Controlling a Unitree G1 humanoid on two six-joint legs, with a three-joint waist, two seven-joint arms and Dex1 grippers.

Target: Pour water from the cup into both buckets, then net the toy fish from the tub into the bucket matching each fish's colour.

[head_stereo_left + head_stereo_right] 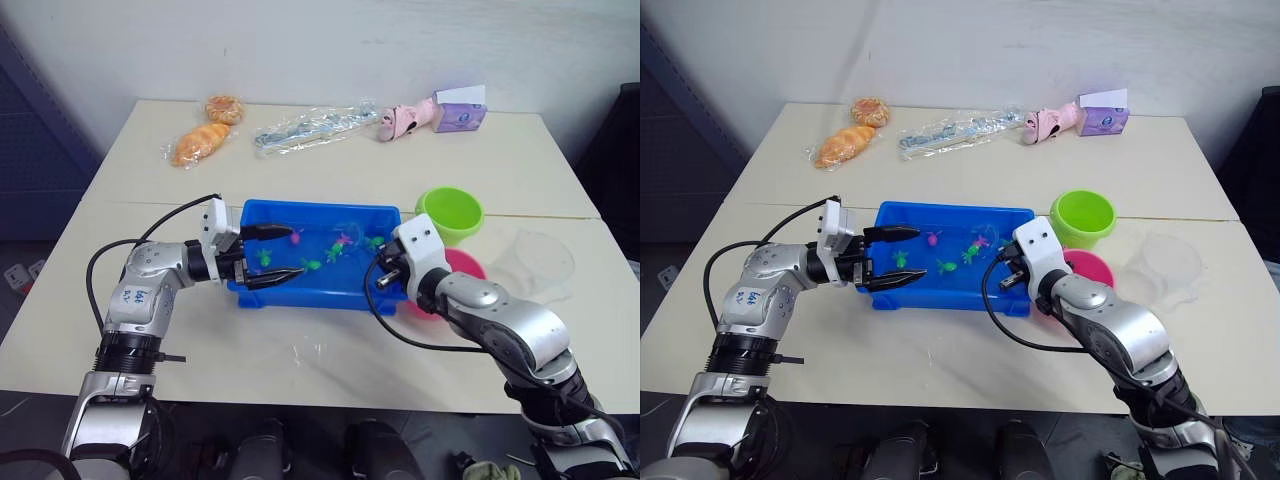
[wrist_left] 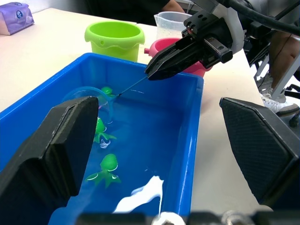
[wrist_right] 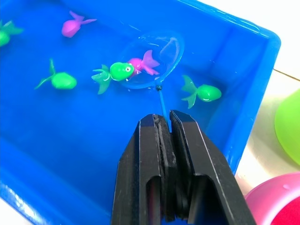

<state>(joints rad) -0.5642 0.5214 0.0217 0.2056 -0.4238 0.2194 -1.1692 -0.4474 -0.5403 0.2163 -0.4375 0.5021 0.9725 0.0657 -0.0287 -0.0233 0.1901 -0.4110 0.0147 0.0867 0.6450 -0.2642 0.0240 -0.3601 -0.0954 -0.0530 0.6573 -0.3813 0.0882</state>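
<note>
Net (image 3: 152, 58) in tub (image 3: 253, 70), perhaps over pink fish (image 3: 143, 63).

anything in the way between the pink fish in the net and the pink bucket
Nothing visible. The pink fish sits in the net held by the right gripper; only the tub wall lies toward the pink bucket, so a lift should clear it.

Your right gripper (image 3: 165, 123) hides most of the net's handle (image 3: 161, 99); the pink bucket (image 3: 276, 200) is cut off, perhaps half.

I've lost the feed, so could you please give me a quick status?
Right gripper shut on net, hoop around pink fish in tub. Left gripper open over tub. Nothing obstructing.
</note>
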